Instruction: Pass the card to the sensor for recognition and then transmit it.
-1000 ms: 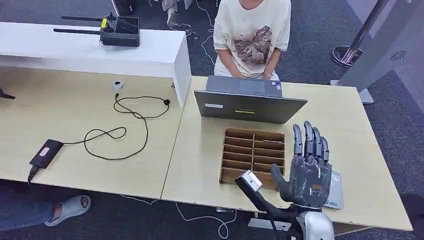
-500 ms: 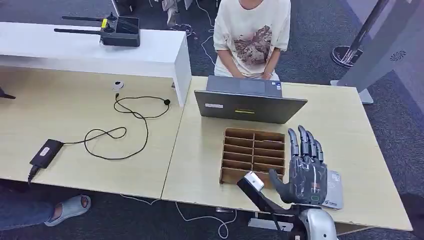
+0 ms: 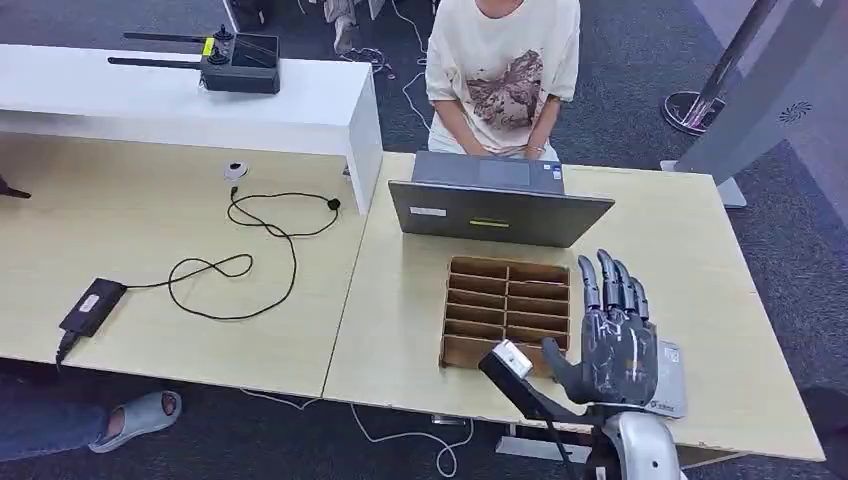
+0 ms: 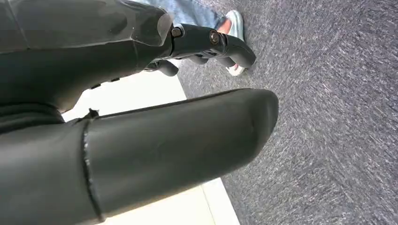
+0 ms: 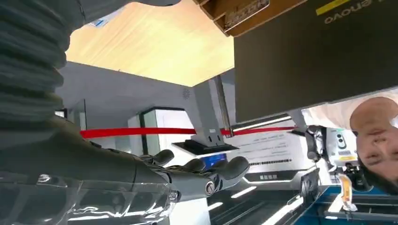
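A person (image 3: 503, 75) in a cream printed shirt sits at the far side of the table (image 3: 420, 300) behind a grey laptop (image 3: 497, 212). Just in front of the laptop lies a brown tray (image 3: 507, 310) of slotted compartments. The right hand (image 3: 615, 335) hovers at the tray's right edge with its fingers (image 3: 612, 282) straight and spread, holding nothing. It covers part of the card (image 3: 671, 385), a grey flat piece lying on the table near the front edge. The left hand (image 4: 141, 140) hangs beside the table over dark carpet (image 4: 338, 117); it is open.

On the neighbouring table a black cable (image 3: 245, 255) loops toward a black box (image 3: 92, 306). A white bench (image 3: 180, 100) behind carries a black device (image 3: 238, 62) with antennas. A sandalled foot (image 3: 140, 417) shows on the floor.
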